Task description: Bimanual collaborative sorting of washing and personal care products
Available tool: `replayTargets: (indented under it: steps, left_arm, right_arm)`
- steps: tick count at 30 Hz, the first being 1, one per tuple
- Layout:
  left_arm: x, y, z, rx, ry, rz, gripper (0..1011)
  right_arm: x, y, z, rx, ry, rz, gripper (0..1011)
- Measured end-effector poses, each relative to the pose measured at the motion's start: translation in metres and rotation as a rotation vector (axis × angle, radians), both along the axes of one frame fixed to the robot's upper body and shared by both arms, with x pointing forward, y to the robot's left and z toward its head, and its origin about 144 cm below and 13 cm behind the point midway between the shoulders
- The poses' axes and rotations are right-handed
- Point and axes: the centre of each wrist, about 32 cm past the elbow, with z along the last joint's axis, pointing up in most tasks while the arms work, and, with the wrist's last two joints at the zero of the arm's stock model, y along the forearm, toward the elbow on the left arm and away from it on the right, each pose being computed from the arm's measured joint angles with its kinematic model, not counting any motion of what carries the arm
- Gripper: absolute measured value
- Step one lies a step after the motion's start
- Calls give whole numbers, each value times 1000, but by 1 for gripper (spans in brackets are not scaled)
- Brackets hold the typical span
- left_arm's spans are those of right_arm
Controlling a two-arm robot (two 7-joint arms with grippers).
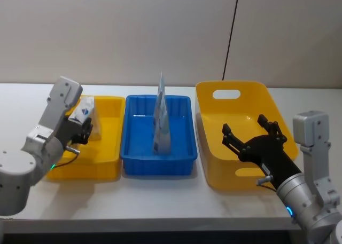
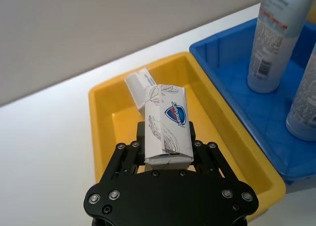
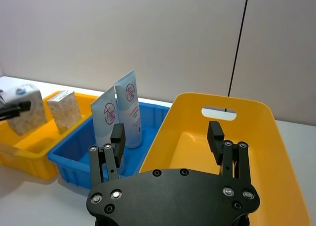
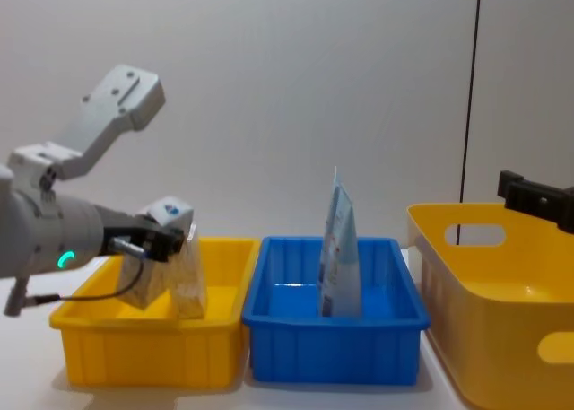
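We see the left gripper [image 1: 84,129] clamped on the white soap pack [image 2: 167,118] above the yellow bin [image 1: 110,102] left of the blue bin [image 1: 133,161]; right of it, the right gripper [image 3: 166,132] gapes wide.

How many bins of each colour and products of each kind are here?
Yellow bins: 2, right gripper open above one
Blue bin: 1
Tubes: 2
Soap pack: 1, held by left gripper
Tan box: 1
Total: 7
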Motion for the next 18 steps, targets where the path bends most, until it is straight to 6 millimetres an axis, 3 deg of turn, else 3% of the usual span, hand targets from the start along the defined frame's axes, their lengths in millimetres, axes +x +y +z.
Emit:
replayTargets:
  steps: [18]
  left_arm:
    - [-26, 14, 48, 62, -133, -173, 378]
  right_arm:
    - [0, 0, 0, 0, 0, 0, 1003]
